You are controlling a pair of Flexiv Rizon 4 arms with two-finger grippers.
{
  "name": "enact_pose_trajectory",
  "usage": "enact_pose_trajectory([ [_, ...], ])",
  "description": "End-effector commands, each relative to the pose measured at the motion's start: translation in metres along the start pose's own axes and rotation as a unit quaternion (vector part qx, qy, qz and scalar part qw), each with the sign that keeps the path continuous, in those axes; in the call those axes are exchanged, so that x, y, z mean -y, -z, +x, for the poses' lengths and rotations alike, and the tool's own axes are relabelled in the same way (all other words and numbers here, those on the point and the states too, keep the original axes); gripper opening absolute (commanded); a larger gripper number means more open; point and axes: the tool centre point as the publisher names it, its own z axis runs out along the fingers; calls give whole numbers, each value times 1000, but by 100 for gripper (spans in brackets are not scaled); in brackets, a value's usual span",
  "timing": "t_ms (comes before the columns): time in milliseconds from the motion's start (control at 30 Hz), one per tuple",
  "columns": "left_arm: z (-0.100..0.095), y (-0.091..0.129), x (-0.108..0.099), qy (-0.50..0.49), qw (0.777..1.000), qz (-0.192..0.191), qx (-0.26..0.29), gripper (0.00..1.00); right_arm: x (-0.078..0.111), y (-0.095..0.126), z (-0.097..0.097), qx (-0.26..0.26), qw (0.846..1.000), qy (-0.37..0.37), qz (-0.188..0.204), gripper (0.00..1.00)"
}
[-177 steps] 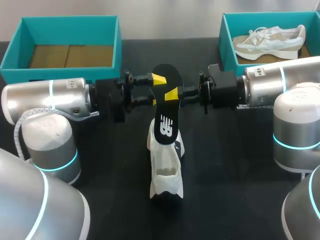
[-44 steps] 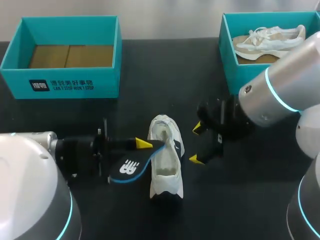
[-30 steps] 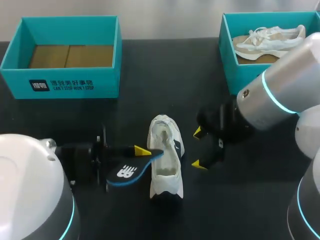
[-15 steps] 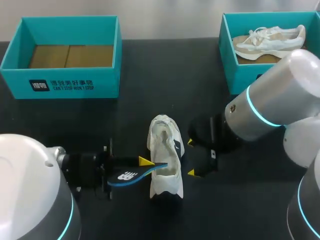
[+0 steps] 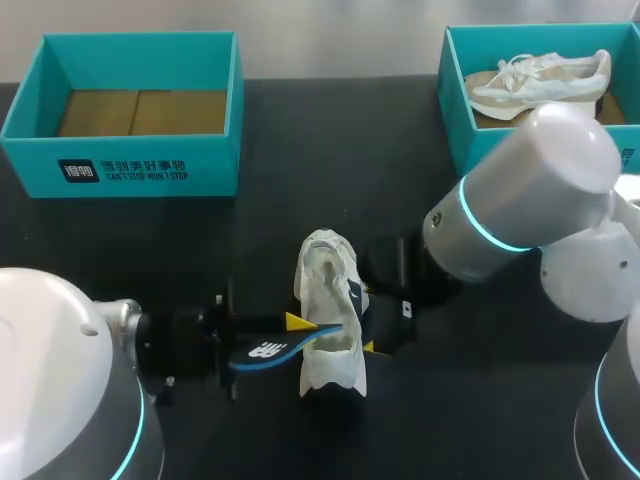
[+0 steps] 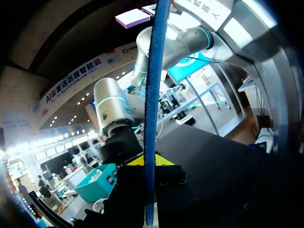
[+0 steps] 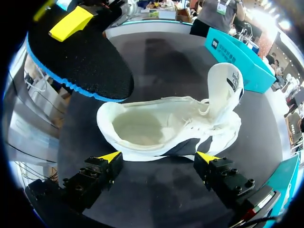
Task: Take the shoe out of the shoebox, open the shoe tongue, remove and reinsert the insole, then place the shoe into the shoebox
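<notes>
Gripping the insole (image 5: 265,350) edge-on, my left claw (image 6: 145,161) holds its tip over the shoe (image 7: 166,128); my right claw (image 7: 159,157) stands spread wide, the shoe just ahead.

Shoe upright on the tabletop, insole held above its opening

A white shoe (image 5: 326,275) with a dark side panel is seen standing on its sole mid-tabletop, heel toward the robot, its tongue (image 7: 227,84) pulled up and the mouth left wide open. A black insole (image 5: 262,352) with a blue edge is gripped flat in the left claw (image 5: 292,328), its free end held in the air above the shoe. A teal shoebox (image 5: 150,165), open with a brown cardboard floor, is set at the far left; a second teal shoebox (image 5: 455,100), far right, is occupied by another white shoe (image 5: 540,80).
</notes>
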Motion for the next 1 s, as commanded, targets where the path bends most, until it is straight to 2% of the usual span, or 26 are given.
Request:
enact_pose_trajectory([
  [33,1,-2,1,0,1000,-2,1,0,-6,-4,0,1,1000,-1,9,100],
  [100,1,-2,1,0,1000,-2,1,0,-6,-4,0,1,1000,-1,9,100],
  [200,3,-4,-4,5,1000,4,5,0,-9,-8,2,-6,999,-9,30,100],
  [400,6,-7,-11,2,1000,4,4,0,-7,-9,4,-7,999,-21,30,100],
  [733,6,-8,-12,-10,1000,14,2,0,-12,-5,15,-12,998,-34,44,100],
  [1000,7,-11,-11,-15,1000,16,-4,0,-11,-8,16,-17,998,-35,43,100],
])
